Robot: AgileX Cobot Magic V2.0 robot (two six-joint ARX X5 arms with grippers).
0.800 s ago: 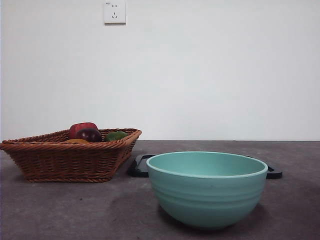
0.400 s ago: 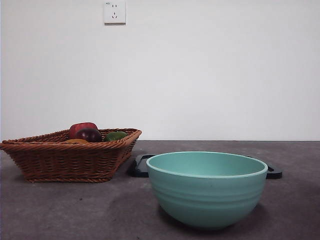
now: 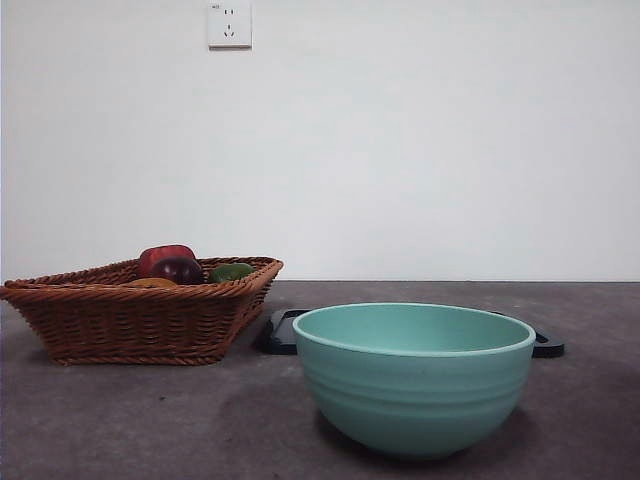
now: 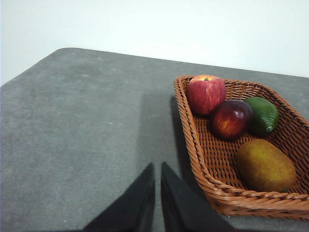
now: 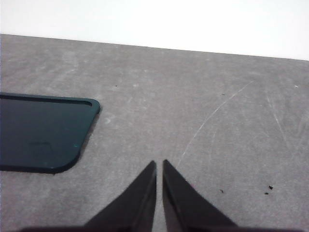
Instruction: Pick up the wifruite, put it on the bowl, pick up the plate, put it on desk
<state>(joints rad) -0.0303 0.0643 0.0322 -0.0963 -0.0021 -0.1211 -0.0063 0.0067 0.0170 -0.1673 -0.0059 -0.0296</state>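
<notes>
The wifruite [image 4: 265, 166], dull orange-brown, lies in a woven basket [image 4: 193, 140]; in the front view only its top [image 3: 152, 283] peeks over the basket rim. The mint-green bowl [image 3: 414, 376] stands near and empty on the desk [image 3: 130, 420]. Behind it lies the black plate [image 3: 279, 331], also seen flat on the desk in the right wrist view [image 5: 41, 133]. My left gripper [image 4: 157, 166] is shut, hovering over bare desk beside the basket. My right gripper [image 5: 159, 163] is shut over bare desk, apart from the plate.
The wicker basket [image 3: 140, 315] at the left also holds a red apple [image 4: 206, 94], a dark red-purple fruit [image 4: 231, 119] and a green fruit [image 4: 262, 115]. A wall with a socket [image 3: 229, 24] stands behind the table.
</notes>
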